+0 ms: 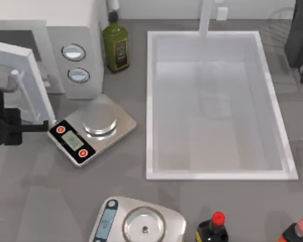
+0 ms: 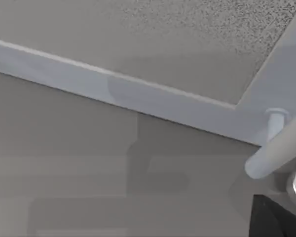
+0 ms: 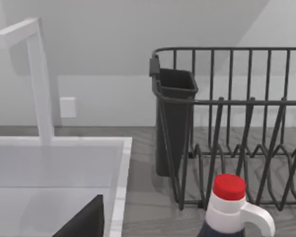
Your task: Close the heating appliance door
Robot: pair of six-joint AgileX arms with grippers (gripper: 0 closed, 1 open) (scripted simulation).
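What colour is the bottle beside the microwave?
The bottle is olive green with a black cap, best in the top view.

On the desk [image 1: 40, 201]: one microwave [image 1: 65, 40] with two knobs [image 1: 73, 52], two kitchen scales [image 1: 93, 128], one sink [image 1: 217, 101], one green bottle [image 1: 115, 45], three red-capped bottles [image 1: 213, 229] and one dish rack [image 3: 237, 123].

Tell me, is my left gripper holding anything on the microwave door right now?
Cannot be told. The left gripper sits at the open door's outer edge, near its handle, but no grasp is visible.

A white sink [image 1: 217, 169] fills the counter's middle — an olive oil bottle [image 1: 115, 46] stands at its far-left corner. Two silver scales [image 1: 92, 130] sit left of it — a black dish rack [image 3: 237, 128] in the far-right corner.
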